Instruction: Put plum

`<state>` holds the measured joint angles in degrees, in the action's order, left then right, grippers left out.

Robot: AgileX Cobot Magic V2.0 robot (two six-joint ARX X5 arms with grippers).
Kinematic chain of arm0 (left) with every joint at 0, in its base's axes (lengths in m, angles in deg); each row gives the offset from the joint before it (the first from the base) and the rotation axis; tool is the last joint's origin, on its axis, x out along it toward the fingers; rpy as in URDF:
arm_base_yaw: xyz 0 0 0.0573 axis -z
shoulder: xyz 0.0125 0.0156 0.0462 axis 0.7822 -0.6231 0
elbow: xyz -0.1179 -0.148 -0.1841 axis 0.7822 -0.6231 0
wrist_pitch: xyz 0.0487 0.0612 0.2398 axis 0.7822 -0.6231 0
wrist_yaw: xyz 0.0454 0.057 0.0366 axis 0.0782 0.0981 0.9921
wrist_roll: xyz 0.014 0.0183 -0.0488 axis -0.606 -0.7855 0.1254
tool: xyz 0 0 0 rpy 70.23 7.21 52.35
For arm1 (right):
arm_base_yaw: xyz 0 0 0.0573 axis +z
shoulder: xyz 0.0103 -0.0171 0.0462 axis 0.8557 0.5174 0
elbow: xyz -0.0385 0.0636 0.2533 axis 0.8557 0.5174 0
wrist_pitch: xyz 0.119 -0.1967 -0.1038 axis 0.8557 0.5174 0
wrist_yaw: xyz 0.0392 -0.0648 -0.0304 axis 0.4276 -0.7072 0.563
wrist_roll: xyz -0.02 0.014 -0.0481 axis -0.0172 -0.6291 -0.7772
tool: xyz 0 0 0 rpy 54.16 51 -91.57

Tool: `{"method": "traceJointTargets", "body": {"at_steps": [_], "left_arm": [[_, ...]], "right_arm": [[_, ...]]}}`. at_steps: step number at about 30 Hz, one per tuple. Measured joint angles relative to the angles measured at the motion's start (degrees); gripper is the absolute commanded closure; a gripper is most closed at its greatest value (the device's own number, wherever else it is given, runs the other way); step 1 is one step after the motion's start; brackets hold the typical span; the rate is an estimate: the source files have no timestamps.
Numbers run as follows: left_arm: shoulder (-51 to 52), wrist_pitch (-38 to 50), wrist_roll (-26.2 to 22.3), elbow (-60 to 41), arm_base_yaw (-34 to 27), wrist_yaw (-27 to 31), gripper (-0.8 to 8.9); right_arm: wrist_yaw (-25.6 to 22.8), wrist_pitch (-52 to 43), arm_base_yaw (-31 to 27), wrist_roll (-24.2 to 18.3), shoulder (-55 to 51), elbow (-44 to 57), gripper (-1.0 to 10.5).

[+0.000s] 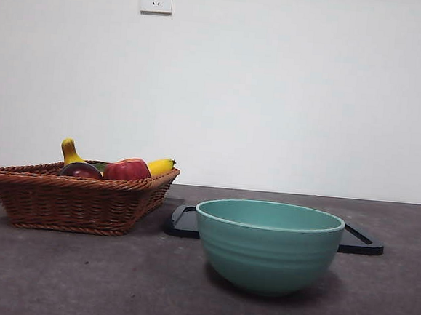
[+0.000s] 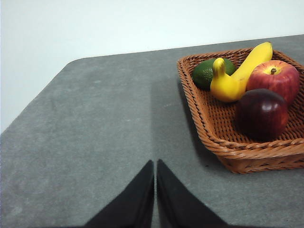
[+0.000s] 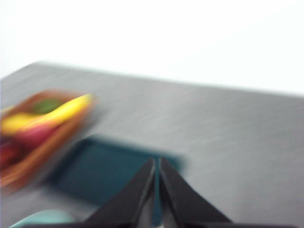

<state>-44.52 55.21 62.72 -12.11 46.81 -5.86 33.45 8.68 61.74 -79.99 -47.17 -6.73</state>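
Note:
The plum (image 2: 262,114) is a glossy dark maroon fruit lying in the wicker basket (image 2: 209,128), beside a red apple (image 2: 274,80). From the front it peeks over the basket rim as the plum (image 1: 80,170). My left gripper (image 2: 155,166) is shut and hovers over bare table, well apart from the basket. The right wrist view is motion-blurred; my right gripper (image 3: 157,164) is shut above the table near a dark tray (image 3: 109,173). Neither gripper shows in the front view.
The basket (image 1: 69,197) also holds a banana (image 2: 237,76), an avocado (image 2: 206,72) and the apple (image 1: 127,170). A teal bowl (image 1: 267,244) stands at the front centre, with a black tray (image 1: 361,241) behind it. A wall rises behind the table.

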Motion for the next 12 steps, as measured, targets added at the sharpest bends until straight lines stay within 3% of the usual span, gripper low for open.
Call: {"method": "traceJointTargets", "body": {"at_steps": [5,12], "left_arm": [[0.0,0.0,0.0,0.0,0.0,0.0,8.06],[0.0,0.0,0.0,0.0,0.0,-0.02,8.06]], "right_arm": [[-2.69,-11.15,-5.95,-1.97,-9.29,11.82,9.4],[-3.3,-22.08,-7.08,-2.43,-19.19,28.83,9.4]]}}
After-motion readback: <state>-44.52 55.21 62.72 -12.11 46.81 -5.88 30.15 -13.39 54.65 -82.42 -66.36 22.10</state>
